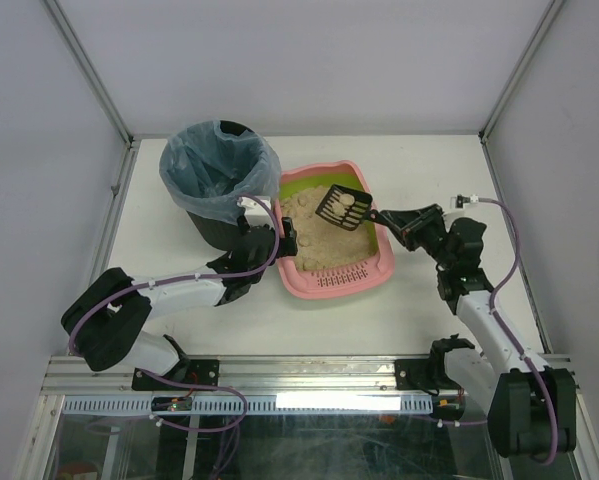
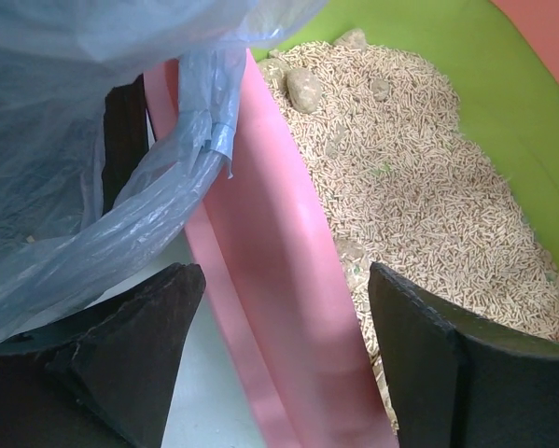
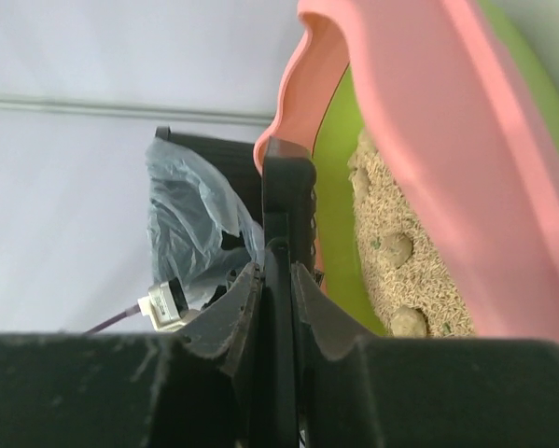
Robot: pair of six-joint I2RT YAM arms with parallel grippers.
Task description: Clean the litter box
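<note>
The pink litter box (image 1: 341, 284) with lime-green inner rim holds tan litter (image 1: 314, 240) at the table's middle. My right gripper (image 1: 384, 218) is shut on the handle of a black slotted scoop (image 1: 343, 206). The scoop holds pale clumps above the box's far right part. In the right wrist view the scoop handle (image 3: 281, 233) sits pinched between my fingers, with the box wall (image 3: 447, 140) to the right. My left gripper (image 1: 277, 236) is open, its jaws on either side of the box's left wall (image 2: 279, 308). Clumps (image 2: 304, 89) lie in the litter.
A black round bin lined with a blue plastic bag (image 1: 219, 178) stands directly left of the litter box, touching it; the bag (image 2: 92, 140) fills the left of the left wrist view. Grey enclosure walls surround the white table (image 1: 449, 170).
</note>
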